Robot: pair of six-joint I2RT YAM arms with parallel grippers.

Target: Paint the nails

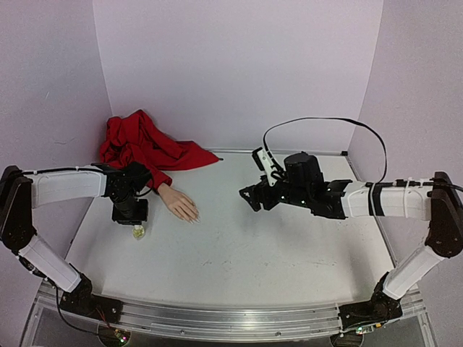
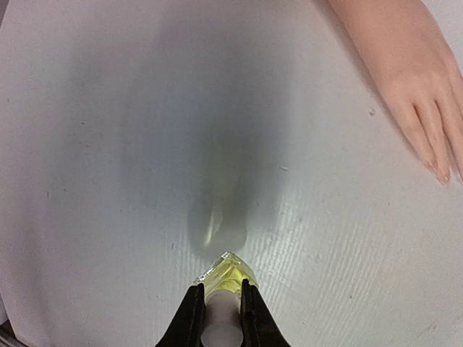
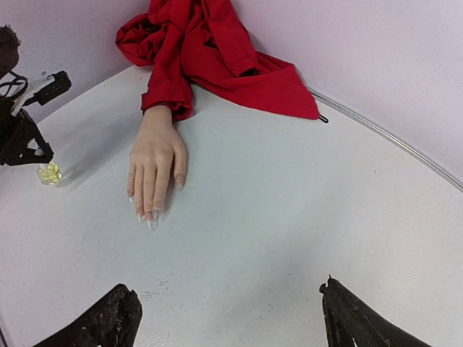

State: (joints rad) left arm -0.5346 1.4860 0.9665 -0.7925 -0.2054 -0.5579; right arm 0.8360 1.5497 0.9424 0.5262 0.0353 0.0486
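While I watched the top view, the pale peach mannequin hand (image 1: 179, 204) lay palm down on the white table (image 1: 275, 246), at about 9 o'clock from the table's middle. Its fingers pointed toward 4 o'clock. Its wrist ran into a crumpled red fabric sleeve (image 1: 148, 148) heaped against the back wall at 11 o'clock of the hand. The nails (image 3: 148, 217) were long, pale tips at the ends of the fingers, and all lay against the table. In the right wrist view I could make out no colour on them.

My left gripper (image 2: 221, 311) was closed narrowly on the white cap of a small yellowish glass bottle (image 2: 224, 278), one finger on each side. The bottle stood upright at 8 o'clock of the mannequin hand, near it but apart. I could not tell whether its base touched the table.

My right gripper (image 1: 249, 196) hung above the table at 3 o'clock of the mannequin hand, well apart from it. Its jaws were spread wide and held nothing, and its wrist camera faced the nails.
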